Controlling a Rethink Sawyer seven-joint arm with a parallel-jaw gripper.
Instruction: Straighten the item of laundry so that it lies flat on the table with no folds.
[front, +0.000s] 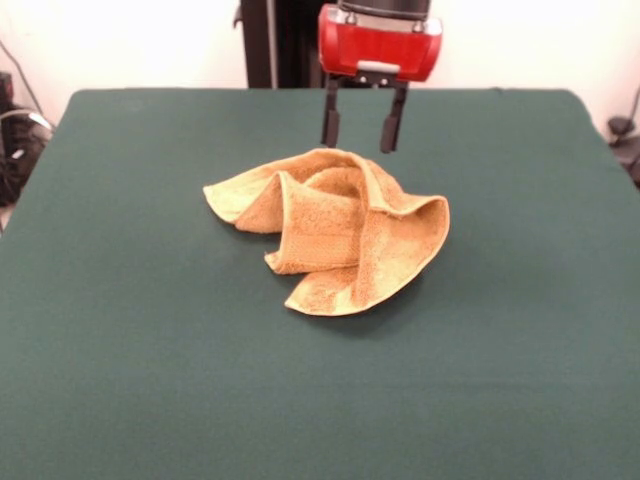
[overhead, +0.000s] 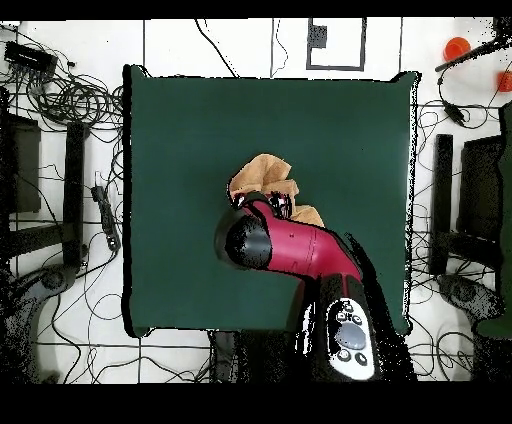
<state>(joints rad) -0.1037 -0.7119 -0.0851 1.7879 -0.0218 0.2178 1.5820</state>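
The golden-tan towel (front: 335, 235) lies crumpled and folded over itself near the middle of the dark green table (front: 130, 350). My gripper (front: 360, 135) hangs open just above the towel's far edge, its two black fingers (front: 330, 122) apart and holding nothing. In the overhead view the towel (overhead: 262, 175) shows partly, with the red arm (overhead: 300, 250) covering its near side; the gripper is hidden under the arm there. The table (overhead: 190, 130) is far larger than the towel. The white label does not show.
Green table surface surrounds the towel on all sides. Cables and equipment (overhead: 60, 100) lie on the floor beyond the table's edges. The robot's pedestal (front: 270, 40) stands behind the table's far edge.
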